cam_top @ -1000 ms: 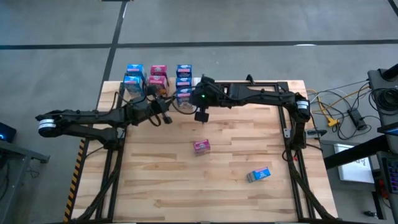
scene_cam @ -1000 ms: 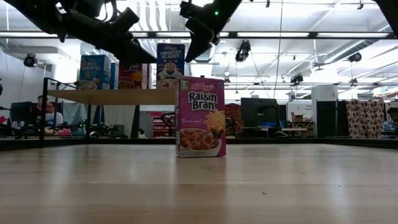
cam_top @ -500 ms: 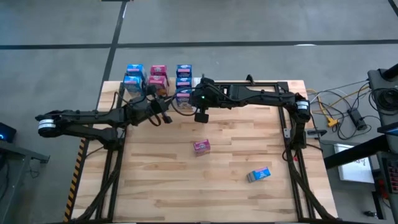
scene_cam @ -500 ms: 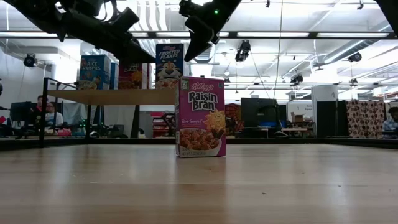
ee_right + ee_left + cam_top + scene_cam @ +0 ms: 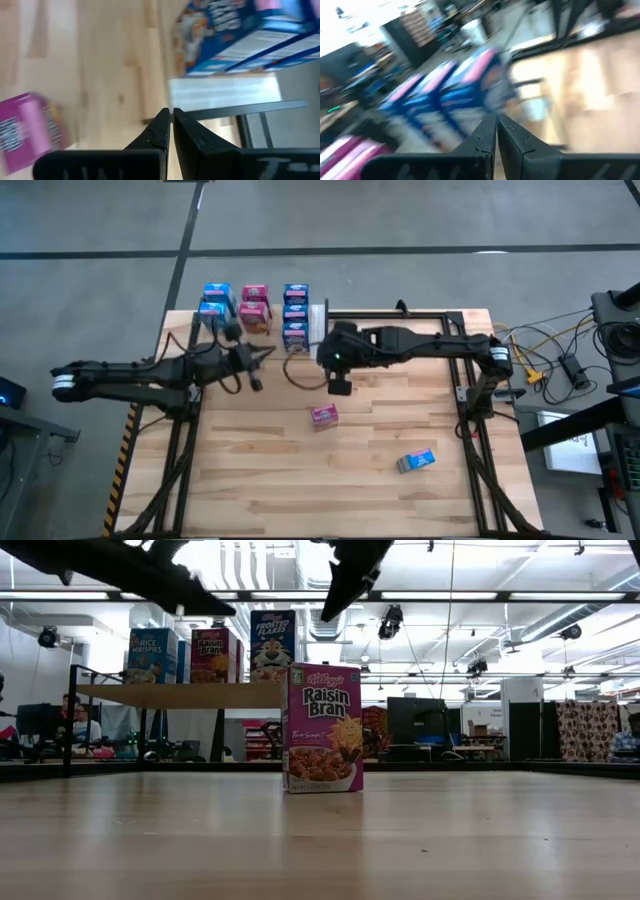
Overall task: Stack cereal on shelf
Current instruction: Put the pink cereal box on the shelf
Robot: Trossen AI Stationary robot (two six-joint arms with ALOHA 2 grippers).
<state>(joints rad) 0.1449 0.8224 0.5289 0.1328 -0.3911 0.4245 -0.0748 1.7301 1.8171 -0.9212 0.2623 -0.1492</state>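
Both end effectors are seen clenched and empty above the counter (image 5: 300, 470). The left end effector (image 5: 262, 356) is held just in front of the shelf (image 5: 180, 695), its fingers (image 5: 487, 137) pressed together and aimed at the boxes there. The right end effector (image 5: 340, 385) is hung near the counter's middle, its fingers (image 5: 165, 131) likewise pinched shut on nothing. On the shelf, at the counter's far left edge, blue and pink cereal boxes are lined up: Rice Krispies (image 5: 150, 655), a pink box (image 5: 210, 655) and Frosted Flakes (image 5: 273, 645) are readable in the low view. A Raisin Bran box (image 5: 322, 728) is stood upright mid-counter, near the right end effector. A blue box (image 5: 416, 461) is left lying well apart, toward the near right.
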